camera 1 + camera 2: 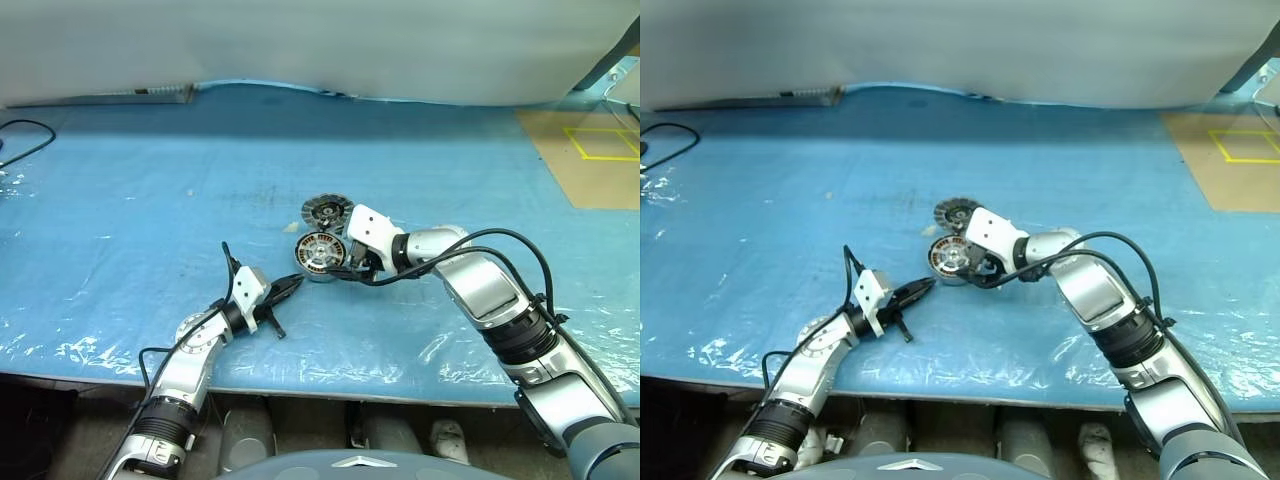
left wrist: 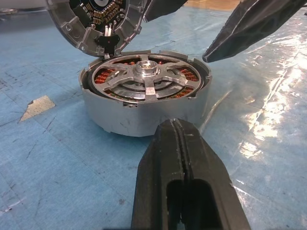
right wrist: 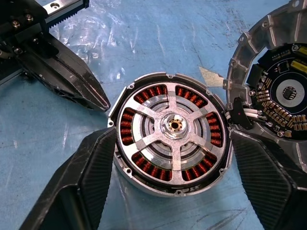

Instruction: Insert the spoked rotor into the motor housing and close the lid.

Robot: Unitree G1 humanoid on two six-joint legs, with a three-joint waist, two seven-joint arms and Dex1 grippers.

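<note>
Blue plastic sheeting [image 1: 120, 250] covers the table, and near its middle, toward the robot's edge, stands the motor housing [image 3: 170, 134], a short grey metal cup with copper windings showing between the arms of the spoked rotor [image 3: 173, 125], which already sits inside it, apparently level and at about the height of the rim. The lid [image 3: 276, 96] leans tilted against the far side of the housing, its circuit face and dark centre turned outward, its lower edge touching the housing wall; a short bundle of white wires joins the two. The right gripper [image 3: 170, 182] straddles the housing with its jaws spread wide, one finger [image 3: 81, 182] on each side, close to the wall but gripping nothing. The left gripper [image 2: 178, 158] rests just beside the housing on the robot's side, jaws pressed together and empty, its tip aimed at the wall. Insertion appears complete; closing the lid remains. Several faults are possible from this position. The spread fingers may knock the housing as they lift away and slide it on the slick sheet. The leaning lid may slip off its perch and fall flat, face up, making it harder to pick. When the lid is swung over, the white wires may be pinched between rim and housing, or the lid may seat crooked if its tabs miss their notches. The closed left gripper could brace the housing, but a push too hard would tip it.
</note>
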